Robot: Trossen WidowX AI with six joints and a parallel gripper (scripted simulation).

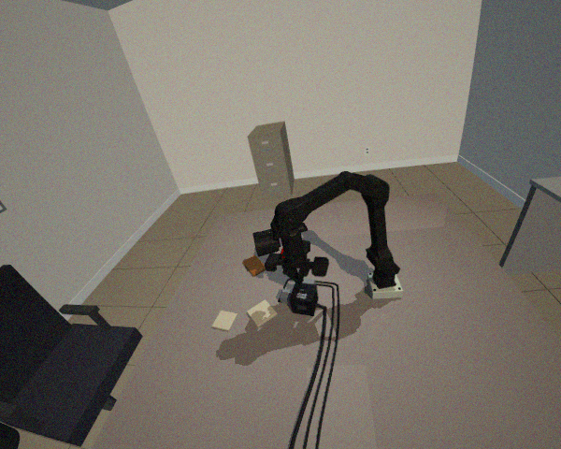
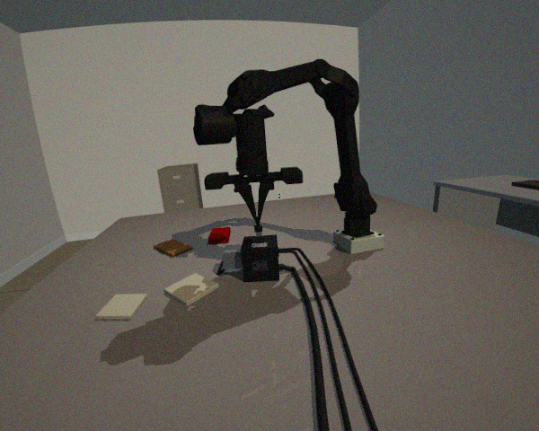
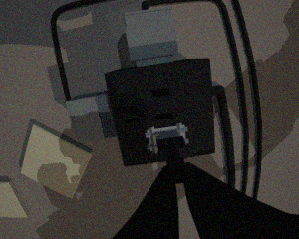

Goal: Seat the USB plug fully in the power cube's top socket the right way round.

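Observation:
The black power cube [image 1: 309, 301] [image 2: 260, 268] [image 3: 140, 92] stands upright on the table. Its top socket, with a bright metal rim [image 2: 260, 244] [image 3: 151, 141], faces up. My gripper [image 2: 258, 224] [image 3: 176, 171] points down over the cube, shut on the USB plug [image 2: 258, 228] [image 3: 173, 149]. The plug's dark body is at the fingertips and a short piece of its metal shell shows below it in the exterior view. The shell appears above the cube's top, out of the socket. Which way round the plug faces, I cannot tell.
Grey blocks [image 2: 231, 260] [image 3: 151, 30] adjoin the cube's sides. Black cables [image 1: 318, 348] [image 2: 315, 324] [image 3: 257, 115] run off its other side. Two cream tiles [image 1: 224, 320] [image 2: 121, 306], a brown block [image 1: 254, 265] [image 2: 172, 247] and a red block [image 2: 219, 234] lie nearby.

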